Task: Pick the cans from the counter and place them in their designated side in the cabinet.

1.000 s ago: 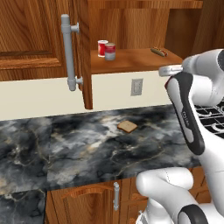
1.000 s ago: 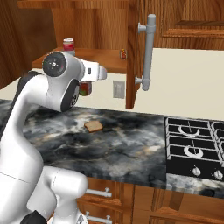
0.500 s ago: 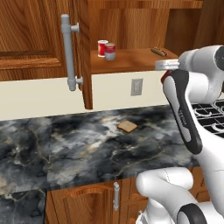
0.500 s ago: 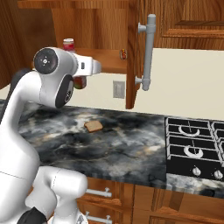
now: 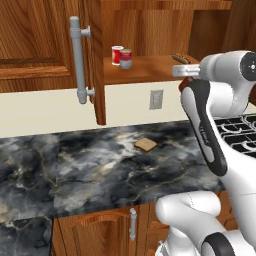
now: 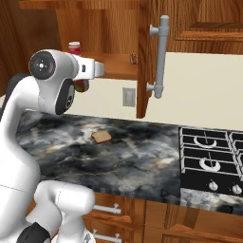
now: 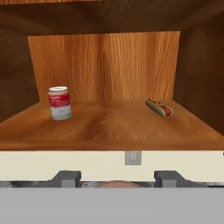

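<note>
My gripper (image 7: 117, 178) is shut on the red can with a green label (image 6: 81, 86), which hangs under the hand just in front of the open cabinet (image 5: 150, 70), level with the shelf's front edge. In the hand view only the can's rounded top shows between the two fingertips (image 7: 65, 178). The pale cream-grey can with a red band (image 7: 59, 103) stands upright on the left of the shelf. From the left base view it (image 5: 126, 59) sits beside a bright red can with a white rim (image 5: 117, 54). Below lies the dark marbled counter (image 5: 75, 170).
A hot dog (image 7: 159, 107) lies on the right of the shelf. The cabinet door stands open with its long grey bar handle (image 5: 76, 60) to the left. A bread slice (image 5: 145, 144) lies on the counter. A stove (image 6: 209, 161) is at the right, a wall socket (image 5: 156, 99) under the shelf.
The hand has risen a little with the red can and moved closer to the cabinet shelf. The things on the shelf have not moved.
</note>
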Available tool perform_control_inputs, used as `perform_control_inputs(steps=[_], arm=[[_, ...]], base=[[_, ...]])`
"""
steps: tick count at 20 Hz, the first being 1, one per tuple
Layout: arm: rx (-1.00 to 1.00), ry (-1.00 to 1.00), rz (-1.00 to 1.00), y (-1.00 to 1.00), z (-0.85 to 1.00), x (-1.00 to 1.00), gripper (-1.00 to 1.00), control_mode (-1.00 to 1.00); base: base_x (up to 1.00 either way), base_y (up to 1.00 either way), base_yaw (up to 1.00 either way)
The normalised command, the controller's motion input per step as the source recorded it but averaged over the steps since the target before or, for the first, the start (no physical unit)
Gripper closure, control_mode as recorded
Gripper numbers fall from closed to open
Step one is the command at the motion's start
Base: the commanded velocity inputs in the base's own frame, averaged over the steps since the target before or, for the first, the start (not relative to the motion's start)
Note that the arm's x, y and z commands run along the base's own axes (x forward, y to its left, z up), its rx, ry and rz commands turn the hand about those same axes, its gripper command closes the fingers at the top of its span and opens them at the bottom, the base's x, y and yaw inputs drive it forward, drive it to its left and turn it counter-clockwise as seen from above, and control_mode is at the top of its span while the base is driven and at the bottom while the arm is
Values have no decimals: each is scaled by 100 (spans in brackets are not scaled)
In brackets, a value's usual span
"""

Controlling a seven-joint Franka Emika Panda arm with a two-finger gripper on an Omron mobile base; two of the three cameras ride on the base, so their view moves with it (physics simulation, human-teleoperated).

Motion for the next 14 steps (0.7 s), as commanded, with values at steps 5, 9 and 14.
perform_control_inputs(steps=[5, 9, 14], arm=[[1, -5, 0, 14, 7, 9, 100, -100], [2, -7, 0, 9, 5, 12, 100, -100], [3, -7, 0, 7, 3, 17, 100, -100]], base=[[0, 0, 0], [0, 0, 0], [0, 0, 0]])
